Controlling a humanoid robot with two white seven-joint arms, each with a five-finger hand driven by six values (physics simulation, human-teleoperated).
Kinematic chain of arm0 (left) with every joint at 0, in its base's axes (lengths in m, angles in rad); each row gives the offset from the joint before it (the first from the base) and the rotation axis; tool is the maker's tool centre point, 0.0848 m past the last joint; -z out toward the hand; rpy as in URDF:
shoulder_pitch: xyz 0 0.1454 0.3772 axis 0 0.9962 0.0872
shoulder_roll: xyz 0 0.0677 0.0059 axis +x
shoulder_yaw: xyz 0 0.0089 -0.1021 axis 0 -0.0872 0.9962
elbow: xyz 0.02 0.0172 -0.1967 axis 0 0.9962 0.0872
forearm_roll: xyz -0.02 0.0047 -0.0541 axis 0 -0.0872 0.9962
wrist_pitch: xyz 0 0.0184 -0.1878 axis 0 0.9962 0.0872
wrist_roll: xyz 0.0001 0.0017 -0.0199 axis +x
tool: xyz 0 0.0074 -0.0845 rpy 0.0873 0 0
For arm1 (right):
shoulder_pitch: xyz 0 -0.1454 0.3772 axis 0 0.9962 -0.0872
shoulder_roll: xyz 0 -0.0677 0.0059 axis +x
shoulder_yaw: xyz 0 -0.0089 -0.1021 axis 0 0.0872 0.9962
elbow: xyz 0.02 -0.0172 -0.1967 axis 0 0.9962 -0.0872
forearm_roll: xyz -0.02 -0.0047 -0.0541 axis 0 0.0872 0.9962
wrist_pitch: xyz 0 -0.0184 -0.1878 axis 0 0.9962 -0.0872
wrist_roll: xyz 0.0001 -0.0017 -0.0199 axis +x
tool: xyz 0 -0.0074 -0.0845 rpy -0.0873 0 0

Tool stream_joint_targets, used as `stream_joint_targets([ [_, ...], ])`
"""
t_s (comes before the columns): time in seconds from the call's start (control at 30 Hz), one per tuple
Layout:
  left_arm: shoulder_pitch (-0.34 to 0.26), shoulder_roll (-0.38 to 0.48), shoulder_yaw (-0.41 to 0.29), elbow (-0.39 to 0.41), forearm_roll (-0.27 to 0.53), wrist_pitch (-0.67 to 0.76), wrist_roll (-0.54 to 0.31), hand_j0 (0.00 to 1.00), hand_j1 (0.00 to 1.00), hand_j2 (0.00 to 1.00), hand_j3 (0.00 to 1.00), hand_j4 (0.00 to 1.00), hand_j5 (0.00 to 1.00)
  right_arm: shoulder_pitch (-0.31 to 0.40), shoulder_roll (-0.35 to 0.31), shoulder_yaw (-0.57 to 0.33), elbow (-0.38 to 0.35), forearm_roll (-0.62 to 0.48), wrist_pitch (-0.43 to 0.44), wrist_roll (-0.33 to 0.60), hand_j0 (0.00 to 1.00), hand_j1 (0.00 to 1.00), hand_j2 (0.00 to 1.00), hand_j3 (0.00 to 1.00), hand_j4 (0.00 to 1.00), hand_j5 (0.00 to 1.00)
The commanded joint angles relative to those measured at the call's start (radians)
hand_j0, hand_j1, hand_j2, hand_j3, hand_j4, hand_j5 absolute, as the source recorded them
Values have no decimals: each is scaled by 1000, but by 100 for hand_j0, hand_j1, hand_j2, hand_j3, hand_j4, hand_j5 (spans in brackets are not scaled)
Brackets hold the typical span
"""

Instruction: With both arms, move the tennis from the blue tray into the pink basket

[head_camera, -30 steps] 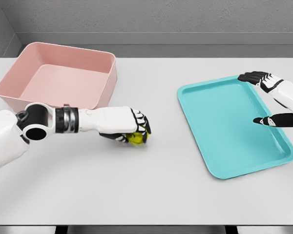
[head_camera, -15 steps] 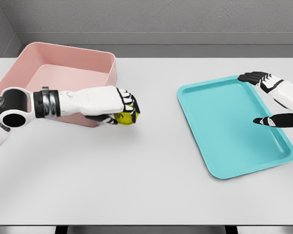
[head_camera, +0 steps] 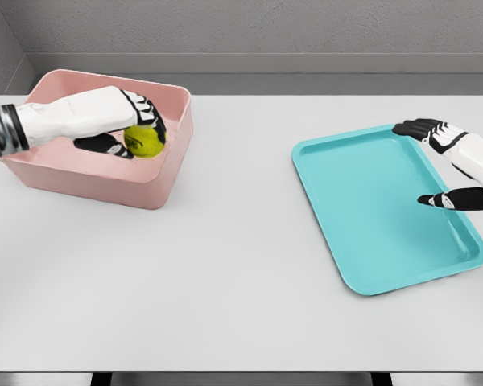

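A yellow-green tennis ball (head_camera: 145,141) is held over the inside of the pink basket (head_camera: 97,186), near its right wall. My left hand (head_camera: 134,129) is shut on the ball, with its arm coming in from the left edge across the basket. The blue tray (head_camera: 362,201) lies on the right of the table with nothing on it. Over the tray's right rim my right hand (head_camera: 431,164) hangs open, thumb and fingers spread apart.
The white table (head_camera: 241,265) carries only the basket at the back left and the tray at the right. A grey wall runs behind the table's far edge.
My left hand has carried the ball up and to the left, from the table in front of the basket to above the basket's inside. The right hand has stayed still.
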Motion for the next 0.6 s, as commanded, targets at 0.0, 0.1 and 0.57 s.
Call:
stream_joint_targets([
  [0.0,-2,10,30,81,21,3,1,56,56,56,56,56,56,0,-1,-1,0,-8,3,-1,100,100,100,100,100,100],
  [0.1,-8,5,44,157,21,3,9,73,73,73,73,73,73,0,-1,-1,0,-8,3,-1,100,100,100,100,100,100],
  [0.57,2,132,59,180,118,3,9,100,100,100,100,100,100,0,-1,-1,0,-8,3,-1,100,100,100,100,100,100],
])
